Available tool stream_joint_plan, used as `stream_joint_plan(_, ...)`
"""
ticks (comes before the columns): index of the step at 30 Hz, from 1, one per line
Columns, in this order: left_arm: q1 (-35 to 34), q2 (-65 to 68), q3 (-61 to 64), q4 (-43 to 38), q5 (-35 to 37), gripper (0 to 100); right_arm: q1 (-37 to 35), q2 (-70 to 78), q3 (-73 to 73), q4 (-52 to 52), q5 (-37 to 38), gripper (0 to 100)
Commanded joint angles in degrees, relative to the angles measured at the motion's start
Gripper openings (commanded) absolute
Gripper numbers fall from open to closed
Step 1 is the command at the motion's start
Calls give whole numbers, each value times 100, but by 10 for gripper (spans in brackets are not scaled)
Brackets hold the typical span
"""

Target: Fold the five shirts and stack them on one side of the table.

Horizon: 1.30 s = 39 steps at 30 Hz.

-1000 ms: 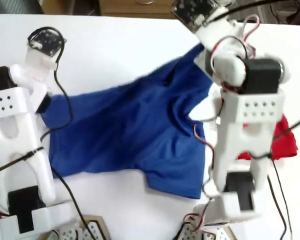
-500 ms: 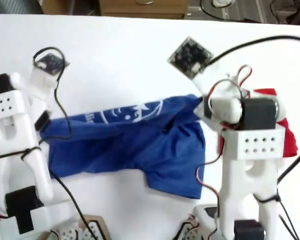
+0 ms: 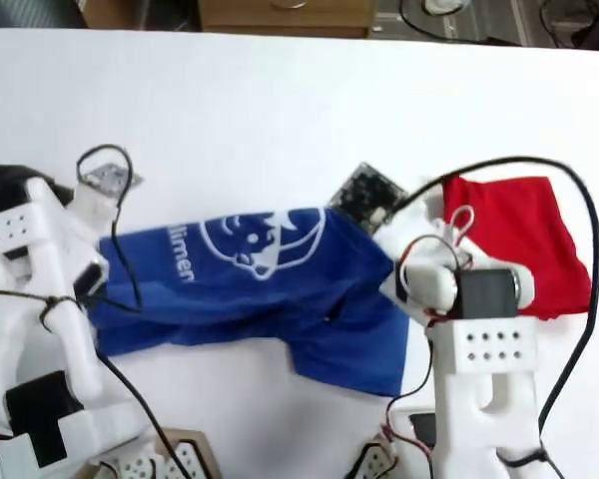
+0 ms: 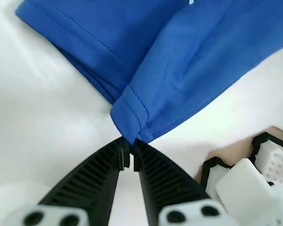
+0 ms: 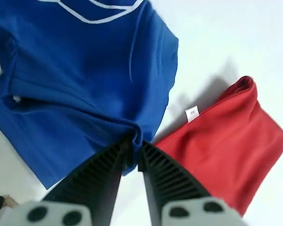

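**Blue shirt stretched between both grippers**

Left gripper (image 4: 130, 145) is clenched on the blue shirt (image 3: 260, 279). The black ribbed fingers (image 4: 104, 172) meet at the tips, with a stitched hem corner nipped between them. From that pinch the cloth fans away in several stacked layers.

Right gripper (image 5: 136, 148) is also clamped on the blue shirt, its tips buried in a bunched fold at the opp. end. From there the fabric spreads out ahead of the jaws.

The shirt's long axis runs straight from one gripper to the other, across the table (image 3: 280, 110) in front of both arms. It's doubled over lengthwise, and the top layer shows the white print (image 3: 265, 239) face up. The print sits nearer the far long edge. One short sleeve (image 3: 349, 354) sticks out sideways from the strip twd. the arms' bases, closer to the right gripper than the left.

Red shirt (image 3: 514, 239) is a folded, roughly square bundle lying flat, just beside the right gripper on the side away from the left one. Its small white tag (image 5: 192, 113) sits at the edge nearest the blue cloth — can't tell if the two shirts touch.
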Motion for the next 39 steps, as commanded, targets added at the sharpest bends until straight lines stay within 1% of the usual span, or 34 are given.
stream_joint_plan(1,-44,-9,207,-519,-53,25,356,-286,492,-532,53,21)
stream_joint_plan(5,-44,0,286,-862,-44,25,725,-277,1011,-1033,404,21)
stream_joint_plan(9,-44,26,347,-923,-44,25,927,-277,1371,-1253,484,21)
stream_joint_plan(15,229,677,673,-976,-9,26,884,-277,1749,-1323,484,21)
stream_joint_plan(18,237,958,673,-1266,123,26,910,-286,1776,-1385,484,21)
stream_joint_plan(24,255,1029,532,-1292,158,26,901,-330,1600,-1393,484,21)
stream_joint_plan(26,255,1029,171,-1116,158,26,884,-330,1143,-1385,484,21)
stream_joint_plan(29,255,1037,-690,-651,185,26,734,-233,352,-1569,484,21)
stream_joint_plan(34,264,1073,-2615,-211,897,26,576,409,-695,-2211,387,21)
stream_joint_plan(36,264,1081,-3336,-79,1160,26,585,787,-1284,-2299,149,21)
stream_joint_plan(39,264,1081,-4163,-105,1556,26,558,1393,-2242,-2308,-9,21)
